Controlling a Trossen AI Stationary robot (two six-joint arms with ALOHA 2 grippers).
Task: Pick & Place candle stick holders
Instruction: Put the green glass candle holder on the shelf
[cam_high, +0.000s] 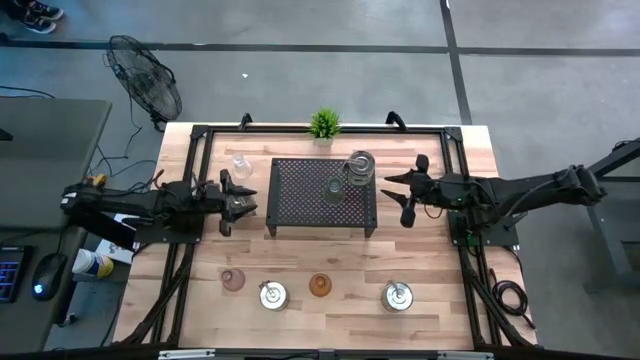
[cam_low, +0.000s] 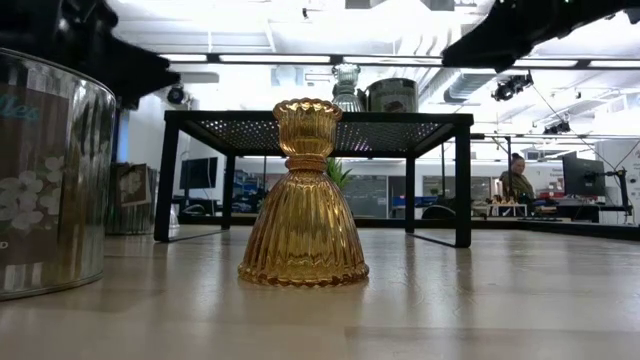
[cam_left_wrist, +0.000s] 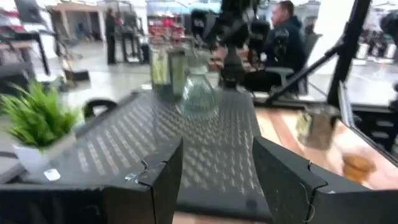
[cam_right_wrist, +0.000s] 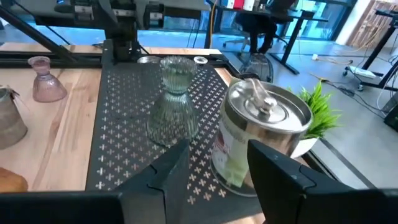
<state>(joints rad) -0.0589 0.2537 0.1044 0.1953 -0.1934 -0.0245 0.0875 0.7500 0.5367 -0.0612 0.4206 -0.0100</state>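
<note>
A black perforated rack (cam_high: 320, 195) stands mid-table. On its top rest a greenish glass candle stick holder (cam_high: 335, 190) (cam_right_wrist: 173, 102) and a shiny silver tin holder (cam_high: 361, 165) (cam_right_wrist: 264, 134), both on their bases. A clear glass holder (cam_high: 241, 165) stands on the table left of the rack. Along the near edge stand a pink holder (cam_high: 233, 280), a silver one (cam_high: 272, 294), an amber one (cam_high: 319, 285) (cam_low: 305, 195) and another silver one (cam_high: 397, 295). My left gripper (cam_high: 248, 200) (cam_left_wrist: 217, 155) hovers open at the rack's left end. My right gripper (cam_high: 393, 198) (cam_right_wrist: 217, 152) hovers open at its right end, short of the silver tin.
A small green potted plant (cam_high: 323, 123) stands at the table's far edge behind the rack. Black frame rails (cam_high: 200, 140) run along the table's sides and back. A person (cam_left_wrist: 283, 37) sits in the room beyond the table. Bare wood lies between the rack and the near row.
</note>
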